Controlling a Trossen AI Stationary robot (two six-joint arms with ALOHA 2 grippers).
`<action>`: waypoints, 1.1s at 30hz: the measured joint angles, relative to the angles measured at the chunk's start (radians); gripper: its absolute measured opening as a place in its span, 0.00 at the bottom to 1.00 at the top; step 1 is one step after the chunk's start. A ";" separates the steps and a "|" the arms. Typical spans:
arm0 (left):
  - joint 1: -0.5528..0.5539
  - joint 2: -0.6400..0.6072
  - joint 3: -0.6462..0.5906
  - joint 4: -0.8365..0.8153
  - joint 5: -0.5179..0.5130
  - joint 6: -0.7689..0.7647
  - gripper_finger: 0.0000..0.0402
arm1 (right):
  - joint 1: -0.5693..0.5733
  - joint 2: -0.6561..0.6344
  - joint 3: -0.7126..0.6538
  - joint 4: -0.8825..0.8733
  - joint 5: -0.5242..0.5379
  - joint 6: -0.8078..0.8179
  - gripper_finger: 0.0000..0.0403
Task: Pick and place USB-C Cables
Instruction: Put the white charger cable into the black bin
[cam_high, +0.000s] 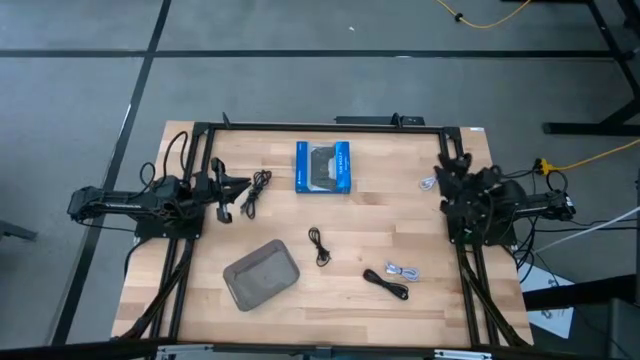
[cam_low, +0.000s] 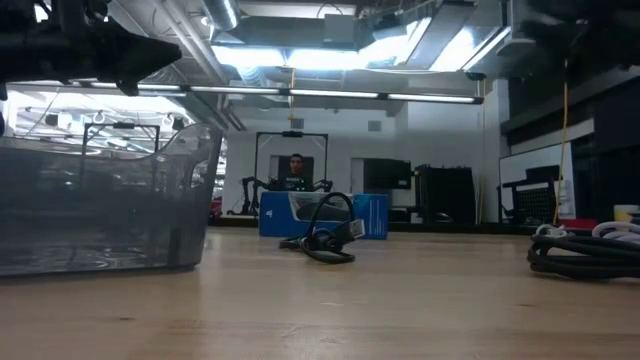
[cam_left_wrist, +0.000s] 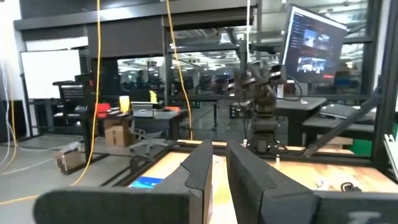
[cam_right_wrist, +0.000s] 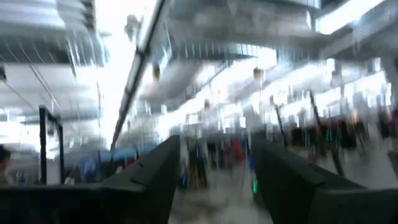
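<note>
Left arm almost still, right arm moving, at the bench sides; no cable gripped.

Five USB-C cables lie loose on the bench (cam_high: 400, 215): one far left (cam_high: 257, 190) just beside the left gripper (cam_high: 236, 195), its long axis running near-to-far; one at centre (cam_high: 320, 245); a black one (cam_high: 385, 284) and a light one (cam_high: 403, 271) near right; a white one by the right gripper. The grey tray (cam_high: 262, 274), near left of centre, looks empty. Left jaws stand slightly spread with a narrow gap. Right gripper (cam_high: 450, 170) at far right, jaws about half open. The left arm is nearer the far-left cable.
</note>
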 joint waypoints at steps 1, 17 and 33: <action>0.000 0.000 0.000 0.000 0.000 -0.002 0.10 | 0.000 0.000 0.000 0.041 -0.013 -0.035 0.50; 0.000 0.000 0.000 0.000 0.006 -0.012 0.10 | -0.114 0.133 0.146 -0.021 0.071 -0.078 0.50; 0.000 0.000 0.000 -0.010 0.002 -0.046 0.10 | -0.435 0.906 0.783 -1.366 0.271 0.600 0.50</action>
